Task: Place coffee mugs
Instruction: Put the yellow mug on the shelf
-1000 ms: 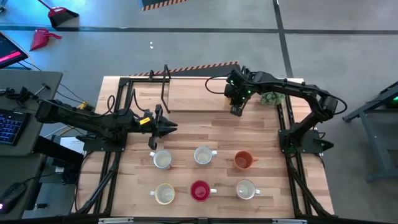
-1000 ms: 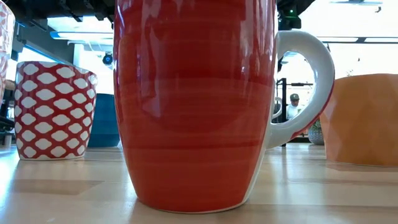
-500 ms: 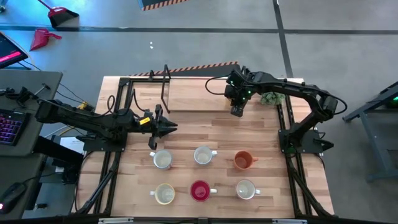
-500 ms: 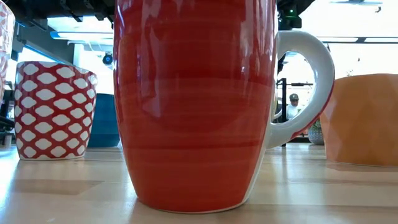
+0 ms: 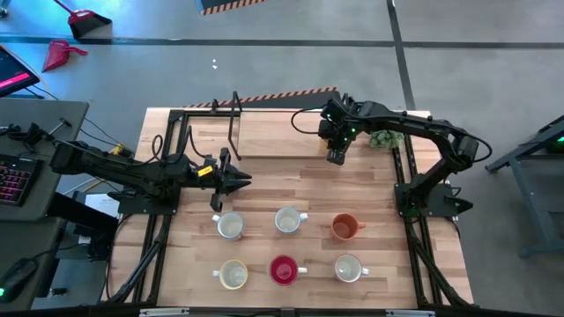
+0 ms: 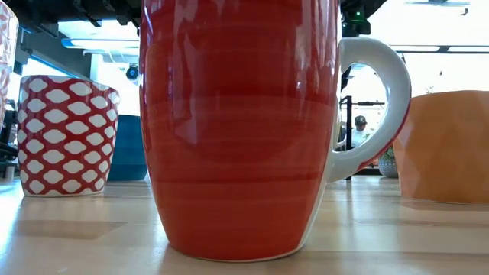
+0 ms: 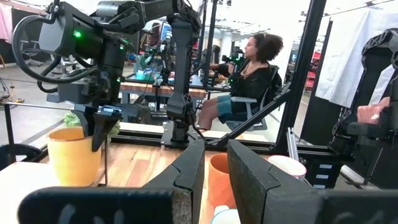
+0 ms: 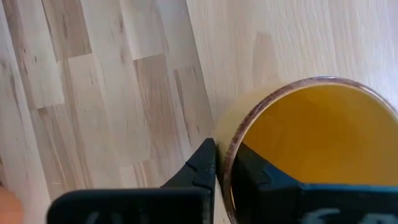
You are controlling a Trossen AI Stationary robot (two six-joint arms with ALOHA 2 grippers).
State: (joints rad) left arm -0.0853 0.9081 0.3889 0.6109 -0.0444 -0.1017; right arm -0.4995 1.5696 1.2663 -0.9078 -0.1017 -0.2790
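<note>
Nothing has moved since the earlier frames that we can see: nearest us the red mug (image 6: pixel 241 126) stands on the counter (image 5: pixel 264 172), in the front row between two cream mugs (image 5: pixel 233 275), with three more in the row behind, the orange mug (image 5: pixel 345 227) among them. Farther back, our left gripper (image 5: pixel 240 180) hovers with its jaws narrow and empty. At the far edge our right gripper (image 8: pixel 224 163) pinches the rim of the yellow mug (image 8: pixel 311 143), which stands on the raised wooden board.

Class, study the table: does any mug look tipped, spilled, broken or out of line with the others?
Nothing is tipped, spilled or broken. Six mugs stand upright in two rows at the near end of the table. Only the yellow mug sits apart, at the far end, its rim between the right gripper fingers. The left gripper hangs behind the rows.
</note>
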